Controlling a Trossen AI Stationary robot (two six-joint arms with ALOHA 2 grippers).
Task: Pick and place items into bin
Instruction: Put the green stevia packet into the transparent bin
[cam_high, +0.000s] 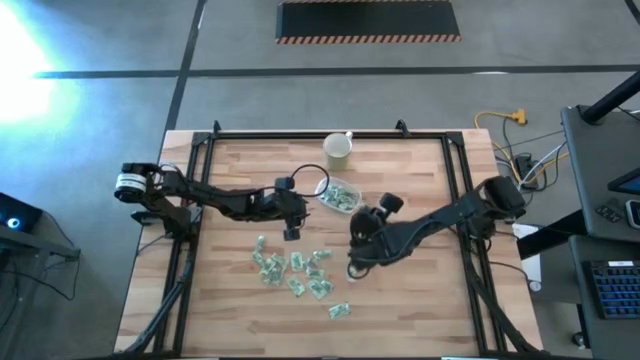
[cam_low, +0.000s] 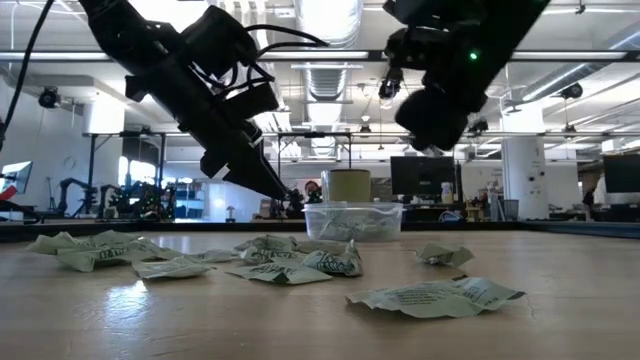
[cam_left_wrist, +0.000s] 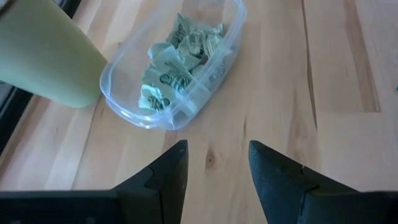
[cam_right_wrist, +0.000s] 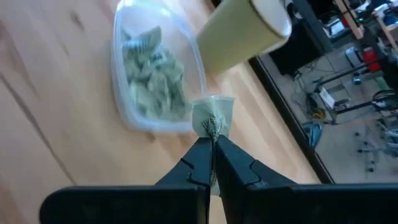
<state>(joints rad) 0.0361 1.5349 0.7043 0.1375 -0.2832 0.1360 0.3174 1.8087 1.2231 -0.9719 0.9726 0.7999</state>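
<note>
Nearest the front edge of the pale wooden counter (cam_high: 400, 320), a scatter of small pale-green-and-white crinkly packets (cam_high: 295, 272) lies loose on the boards. Just beyond them the right pincer (cam_right_wrist: 213, 144) hangs above the counter, its fingers pressed together on one green-and-white packet (cam_right_wrist: 214, 117), near the bin. The left pincer (cam_left_wrist: 217, 163) hovers beside it over bare wood, its fingers standing apart with nothing between them, pointing toward the bin. Farther back sits the small clear rounded plastic tub (cam_high: 340, 196), shallow and already holding several of the packets. Touching or just beside it, at the far edge, stands a pale cream round cup (cam_high: 338, 149).
</note>
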